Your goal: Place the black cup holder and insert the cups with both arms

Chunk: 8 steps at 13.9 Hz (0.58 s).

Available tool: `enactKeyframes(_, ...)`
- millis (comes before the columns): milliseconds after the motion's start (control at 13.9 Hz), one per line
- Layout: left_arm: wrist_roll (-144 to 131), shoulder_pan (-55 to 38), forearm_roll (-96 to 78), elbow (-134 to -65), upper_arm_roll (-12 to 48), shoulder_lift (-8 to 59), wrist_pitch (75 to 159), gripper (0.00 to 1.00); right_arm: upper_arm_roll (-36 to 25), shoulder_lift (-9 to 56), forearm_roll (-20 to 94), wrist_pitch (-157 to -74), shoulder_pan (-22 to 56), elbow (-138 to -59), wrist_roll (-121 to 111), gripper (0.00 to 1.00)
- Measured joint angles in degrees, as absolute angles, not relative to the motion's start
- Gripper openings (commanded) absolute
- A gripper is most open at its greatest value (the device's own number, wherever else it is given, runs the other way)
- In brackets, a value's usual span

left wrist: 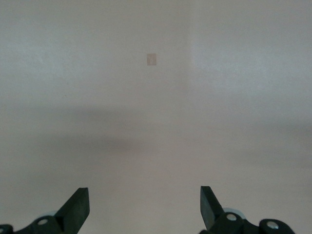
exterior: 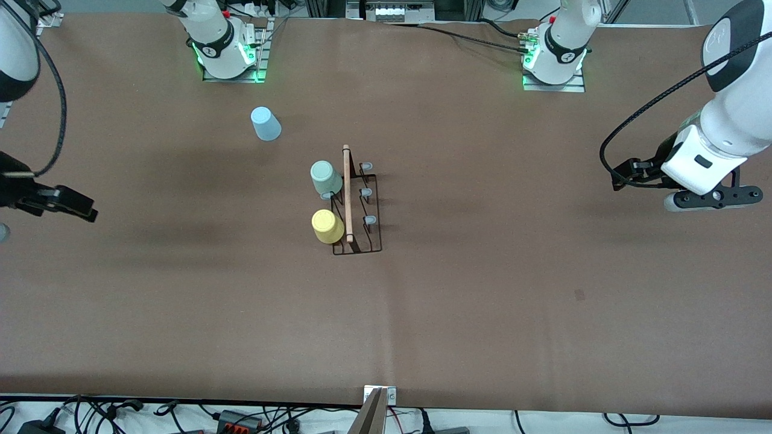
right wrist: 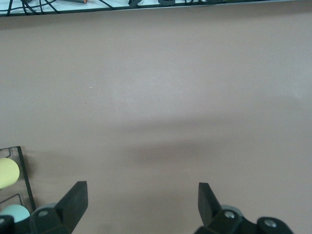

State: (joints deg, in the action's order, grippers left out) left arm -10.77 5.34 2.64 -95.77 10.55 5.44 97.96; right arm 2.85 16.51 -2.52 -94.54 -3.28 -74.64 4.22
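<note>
The black cup holder (exterior: 357, 208) stands mid-table, its wooden rod handle (exterior: 347, 193) along the top. A mint green cup (exterior: 325, 177) and a yellow cup (exterior: 327, 226) sit over pegs on the side toward the right arm's end. The light blue cup (exterior: 265, 123) rests on the table, farther from the front camera, near the right arm's base. My right gripper (exterior: 84, 211) (right wrist: 142, 200) hangs open and empty over the table's right-arm end; its wrist view catches the holder's corner (right wrist: 22, 168) and the yellow cup (right wrist: 7, 173). My left gripper (exterior: 624, 178) (left wrist: 145, 204) is open and empty over the left-arm end.
The arm bases (exterior: 226, 51) (exterior: 555, 57) stand along the edge farthest from the front camera. Cables and power strips (exterior: 235, 419) lie past the nearest edge. Three grey-tipped pegs (exterior: 366, 193) on the holder's left-arm side are bare.
</note>
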Motion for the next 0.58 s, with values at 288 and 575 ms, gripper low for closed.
enactKeyframes(288,-10.77,5.34,2.64,-95.77,10.55,5.46,97.96,1.0,1.14,15.7,-2.52,-93.82,-2.94,-75.18,1.89,1.0)
enactKeyframes(575,-10.77,5.34,2.64,-95.77,10.55,5.46,97.96,1.0,0.97,14.52,-2.52,-92.81,-2.89,-76.24,1.57,1.0)
